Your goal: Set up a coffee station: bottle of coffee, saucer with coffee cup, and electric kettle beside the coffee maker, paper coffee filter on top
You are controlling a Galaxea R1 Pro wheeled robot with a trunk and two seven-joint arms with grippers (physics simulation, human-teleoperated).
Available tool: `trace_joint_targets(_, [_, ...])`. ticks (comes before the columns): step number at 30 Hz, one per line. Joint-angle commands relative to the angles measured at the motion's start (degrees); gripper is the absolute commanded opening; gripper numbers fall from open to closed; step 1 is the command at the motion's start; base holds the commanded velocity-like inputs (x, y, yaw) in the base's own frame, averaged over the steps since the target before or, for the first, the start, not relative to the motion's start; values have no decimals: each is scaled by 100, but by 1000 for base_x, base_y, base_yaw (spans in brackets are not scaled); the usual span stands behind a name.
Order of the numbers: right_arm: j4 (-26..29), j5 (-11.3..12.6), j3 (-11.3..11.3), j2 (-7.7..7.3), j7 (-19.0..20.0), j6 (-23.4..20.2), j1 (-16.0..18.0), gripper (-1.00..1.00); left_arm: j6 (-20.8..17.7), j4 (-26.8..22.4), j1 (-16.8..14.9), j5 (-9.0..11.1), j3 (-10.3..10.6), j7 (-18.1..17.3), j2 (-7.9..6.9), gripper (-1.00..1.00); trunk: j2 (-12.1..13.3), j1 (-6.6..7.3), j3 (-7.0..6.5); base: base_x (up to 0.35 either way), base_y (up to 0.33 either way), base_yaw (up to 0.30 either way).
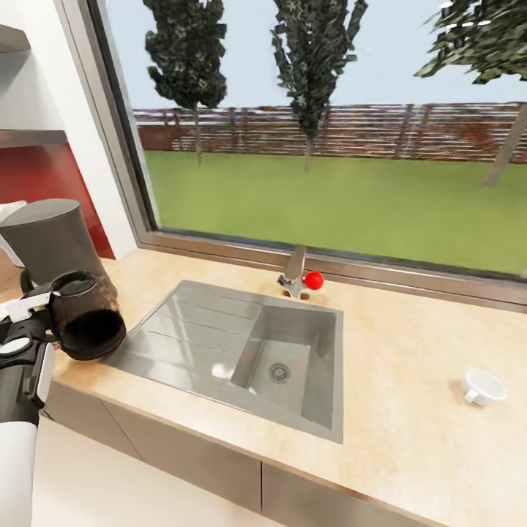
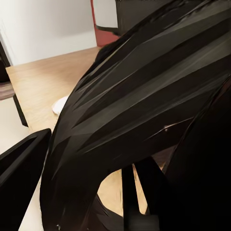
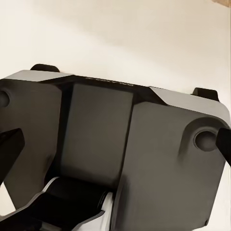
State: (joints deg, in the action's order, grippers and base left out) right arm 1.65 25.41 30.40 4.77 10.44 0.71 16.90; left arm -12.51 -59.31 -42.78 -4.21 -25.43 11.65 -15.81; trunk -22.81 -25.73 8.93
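The left tool (image 1: pixel 44 322) pinches the dark glass coffee pot (image 1: pixel 88 315), hard and rigid, best held by its handle, beside the coffee maker (image 1: pixel 51 238). The coffee cup (image 1: pixel 483 386) sits on the counter (image 1: pixel 410 351). Right tool's state: cannot tell.

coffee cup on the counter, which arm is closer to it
The right arm. The left arm is at the counter's far-left end, across the sink from the coffee cup. The right wrist view looks down on the robot's own base, with no cup near.
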Motion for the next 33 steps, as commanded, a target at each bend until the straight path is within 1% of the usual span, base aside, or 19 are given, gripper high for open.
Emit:
trace_joint_targets(1, [-7, 60, 45, -1, 18, 8, 6, 100, -41, -10, -4, -63, 2, 22, -1, -100, -12, -6, 11, 188, 0, 0])
trace_joint_targets(6, [-7, 60, 45, -2, 19, 8, 6, 100, -41, 27, -4, -62, 2, 23, 3, -100, -12, -6, 11, 48, 0, 0])
trace_joint_targets(11, [-8, 60, 45, -2, 19, 8, 6, 100, -9, 218, -4, -62, 2, 30, 8, -100, -12, -6, 11, 4, 0, 0])
trace_joint_targets(12, [-7, 60, 45, -9, 19, 8, 6, 100, 349, 405, -3, -62, 2, 23, 8, -100, -12, -6, 11, 0, 0, 0])
trace_joint_targets(16, [-9, 60, 45, -11, 17, 8, 6, 100, 533, 539, -3, -63, 2, 22, 8, -100, -12, -6, 11, 0, 0, 0])
trace_joint_targets(25, [-10, 60, 45, -11, 18, 8, 6, 100, 569, 561, 2, -69, 2, 8, 8, -100, -12, -6, 11, 0, 0, 0])
trace_joint_targets(30, [-12, 58, 45, -11, 18, 8, 6, 100, 574, 486, 202, -56, 2, -28, 2, -100, -12, -6, 11, 0, 0, 0])
trace_joint_targets(33, [-8, 59, 45, -11, 19, 8, 6, 100, 574, 482, 228, -54, 2, -37, 0, -100, -12, -6, 11, 0, 0, 0])
